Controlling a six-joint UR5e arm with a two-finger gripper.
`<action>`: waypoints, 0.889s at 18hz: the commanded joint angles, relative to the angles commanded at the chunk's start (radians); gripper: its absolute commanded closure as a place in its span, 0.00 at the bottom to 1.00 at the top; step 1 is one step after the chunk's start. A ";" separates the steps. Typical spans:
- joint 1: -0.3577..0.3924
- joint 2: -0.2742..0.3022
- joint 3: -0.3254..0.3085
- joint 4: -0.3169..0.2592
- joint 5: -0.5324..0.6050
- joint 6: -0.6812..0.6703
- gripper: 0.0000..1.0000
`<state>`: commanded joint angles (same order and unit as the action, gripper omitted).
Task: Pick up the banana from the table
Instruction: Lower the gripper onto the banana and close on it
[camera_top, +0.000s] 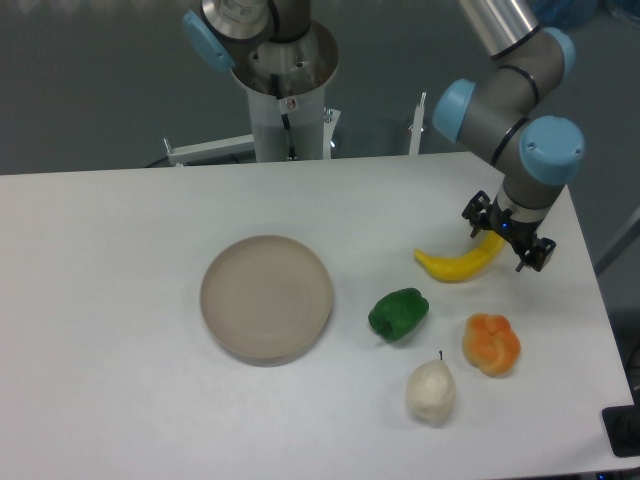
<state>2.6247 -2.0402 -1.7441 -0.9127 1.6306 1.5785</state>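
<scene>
Banana (455, 265) lies flat on the white surface (120, 260), right of the plate (266, 297) and above the green pepper (398, 313), with the orange fruit (491, 344) and pear (430, 392) nearer the front edge. Claw (504, 232) sits low over the banana's right tip, fingers spread to either side and not clamped on it. Judged stage: approach still under way, grasp and lift both left; banana not yet off the surface.

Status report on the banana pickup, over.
Hand over the banana's right tip, open. Banana on the table. Nothing in the way.
</scene>
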 joint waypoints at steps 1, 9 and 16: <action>0.000 -0.003 -0.006 0.005 0.002 0.000 0.00; -0.002 -0.028 -0.029 0.057 0.006 -0.003 0.00; 0.002 -0.028 -0.023 0.055 0.006 0.003 0.46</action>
<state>2.6262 -2.0678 -1.7672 -0.8575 1.6368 1.5815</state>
